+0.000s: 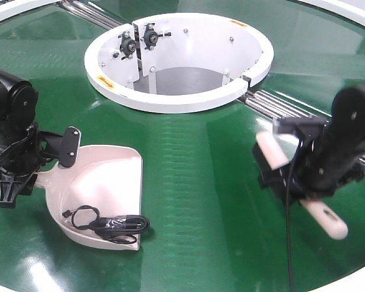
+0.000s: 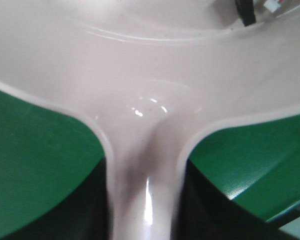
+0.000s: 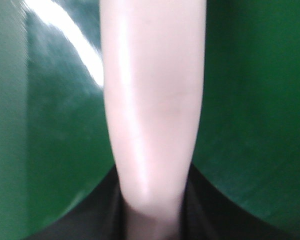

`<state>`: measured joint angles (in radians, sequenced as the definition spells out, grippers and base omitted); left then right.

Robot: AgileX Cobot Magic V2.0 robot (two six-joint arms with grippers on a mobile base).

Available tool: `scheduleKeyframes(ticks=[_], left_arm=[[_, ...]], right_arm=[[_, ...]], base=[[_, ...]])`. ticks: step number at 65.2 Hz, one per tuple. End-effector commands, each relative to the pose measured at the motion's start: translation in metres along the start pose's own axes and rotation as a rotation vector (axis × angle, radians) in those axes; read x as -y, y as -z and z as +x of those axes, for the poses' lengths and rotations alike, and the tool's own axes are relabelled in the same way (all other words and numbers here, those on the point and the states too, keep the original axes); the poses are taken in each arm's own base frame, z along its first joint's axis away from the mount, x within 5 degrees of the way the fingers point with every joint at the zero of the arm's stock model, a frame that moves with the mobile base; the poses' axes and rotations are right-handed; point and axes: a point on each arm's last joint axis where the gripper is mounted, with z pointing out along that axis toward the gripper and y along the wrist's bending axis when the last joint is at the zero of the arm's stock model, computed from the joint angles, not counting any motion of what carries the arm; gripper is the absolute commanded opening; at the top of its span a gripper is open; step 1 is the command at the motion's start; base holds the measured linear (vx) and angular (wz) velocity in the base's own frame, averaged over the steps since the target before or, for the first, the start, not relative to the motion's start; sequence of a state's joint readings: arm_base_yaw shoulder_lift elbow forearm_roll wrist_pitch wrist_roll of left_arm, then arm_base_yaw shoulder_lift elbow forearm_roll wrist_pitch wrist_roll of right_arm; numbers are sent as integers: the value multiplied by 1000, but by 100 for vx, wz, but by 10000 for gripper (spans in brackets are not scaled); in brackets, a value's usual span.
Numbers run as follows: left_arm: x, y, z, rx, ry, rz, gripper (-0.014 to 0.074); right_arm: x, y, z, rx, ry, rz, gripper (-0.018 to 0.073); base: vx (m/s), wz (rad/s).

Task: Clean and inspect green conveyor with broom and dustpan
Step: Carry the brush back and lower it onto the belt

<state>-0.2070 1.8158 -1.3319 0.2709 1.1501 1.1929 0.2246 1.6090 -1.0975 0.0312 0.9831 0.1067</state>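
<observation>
Dustpan (image 1: pixel 103 176), pale pink, holds a coiled black cable (image 1: pixel 112 224).

I can read no text, brand or number in any of my three camera views. From the front camera, the only label-like marks are on the white ring-shaped hub (image 1: pixel 188 102) of the glossy dark-green conveyor (image 1: pixel 201 176). One small yellow-and-red sticker (image 1: pixel 103 79) sits on the near-left part of its rim, and a second small orange-yellow sticker (image 1: pixel 238 23) on the far-right part. Whatever is printed on them is too small for me to make out.
</observation>
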Motion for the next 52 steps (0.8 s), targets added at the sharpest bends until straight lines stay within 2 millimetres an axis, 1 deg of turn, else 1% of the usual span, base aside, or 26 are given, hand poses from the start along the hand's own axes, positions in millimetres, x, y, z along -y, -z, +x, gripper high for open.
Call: scheduleKeyframes(ticks=[1,52], left_arm=[[-1,23,3,29,28,-78,-6],[-2,23,3,31,28,-84,-6]], right_arm=[[2,9,-1,77,23,12,-4],[4,8,0,61,38,38,-3]], base=[[0,0],[0,0]])
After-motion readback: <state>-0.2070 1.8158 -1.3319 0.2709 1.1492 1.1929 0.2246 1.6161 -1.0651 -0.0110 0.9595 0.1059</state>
